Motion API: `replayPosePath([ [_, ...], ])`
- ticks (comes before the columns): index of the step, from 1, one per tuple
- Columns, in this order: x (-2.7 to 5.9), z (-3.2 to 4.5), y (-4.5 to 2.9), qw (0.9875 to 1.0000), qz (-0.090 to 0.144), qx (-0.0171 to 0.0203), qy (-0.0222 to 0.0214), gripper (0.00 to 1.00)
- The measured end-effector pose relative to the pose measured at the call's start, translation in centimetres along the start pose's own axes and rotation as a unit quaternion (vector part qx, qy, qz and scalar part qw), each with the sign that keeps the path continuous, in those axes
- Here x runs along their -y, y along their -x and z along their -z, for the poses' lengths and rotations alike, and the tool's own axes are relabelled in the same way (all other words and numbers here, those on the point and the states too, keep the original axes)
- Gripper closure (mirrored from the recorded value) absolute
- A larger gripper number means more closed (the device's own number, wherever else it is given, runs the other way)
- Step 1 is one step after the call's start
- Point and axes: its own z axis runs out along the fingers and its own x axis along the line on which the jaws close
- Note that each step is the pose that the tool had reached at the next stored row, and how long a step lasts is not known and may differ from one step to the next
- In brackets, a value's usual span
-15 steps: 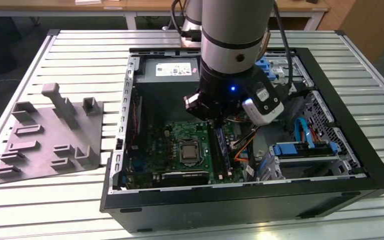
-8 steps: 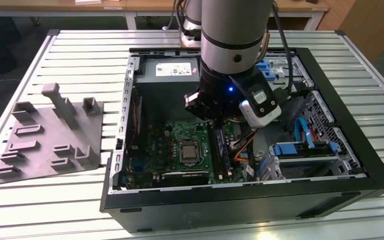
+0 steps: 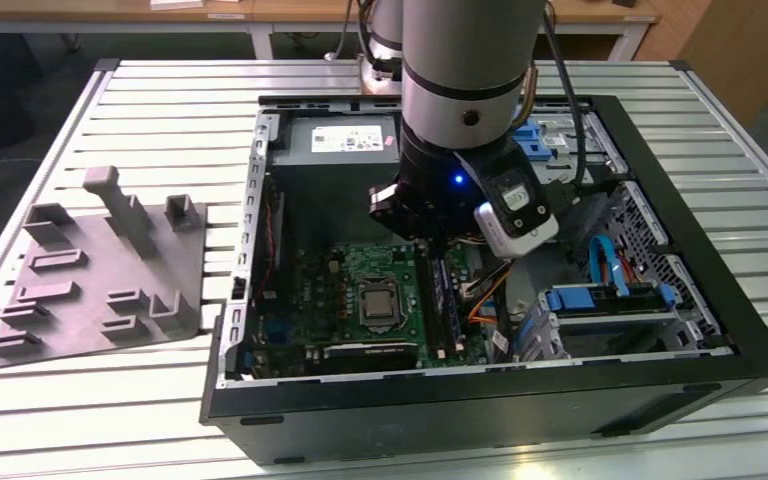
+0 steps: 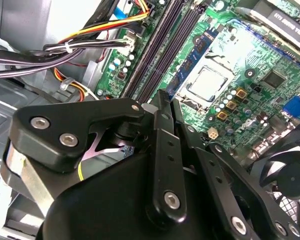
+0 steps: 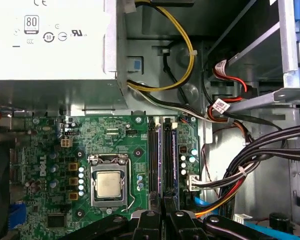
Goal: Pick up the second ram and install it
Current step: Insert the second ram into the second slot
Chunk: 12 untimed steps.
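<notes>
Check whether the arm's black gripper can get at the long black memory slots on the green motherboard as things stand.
Likely yes. The black gripper hangs close above the long black memory slots of the green motherboard in the open case; the bundled cables lie beside them, with nothing seen between.

Colours we find in and around the open case

We see a black case [image 3: 491, 410] on a white slatted table [image 3: 157, 100], a plain grey holder tray [image 3: 91, 290], a green motherboard [image 5: 115, 135] dotted with blue-topped capacitors [image 5: 81, 181], a silver processor chip [image 5: 109, 184], yellow and orange wires [image 4: 110, 25], and a black gripper [image 4: 162, 100].
</notes>
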Motion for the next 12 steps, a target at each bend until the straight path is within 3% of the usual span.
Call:
replayPosePath([
  [4,0.0,-0.01,0.0,1.0,0.0,0.0,0.0,0.86],
  [5,-0.01,-0.02,0.0,1.0,0.0,0.0002,-0.0017,0.86],
  [7,0.0,-0.01,-0.01,0.9999,0.001,0.0005,-0.0111,0.86],
  [9,0.0,-0.02,0.0,0.9997,0.001,0.001,-0.0254,0.86],
  [10,0.0,-0.02,0.0,0.9996,0.002,0.0011,-0.0293,0.86],
  [12,0.0,-0.01,0.0,0.9996,0.002,0.0011,-0.0296,0.86],
])
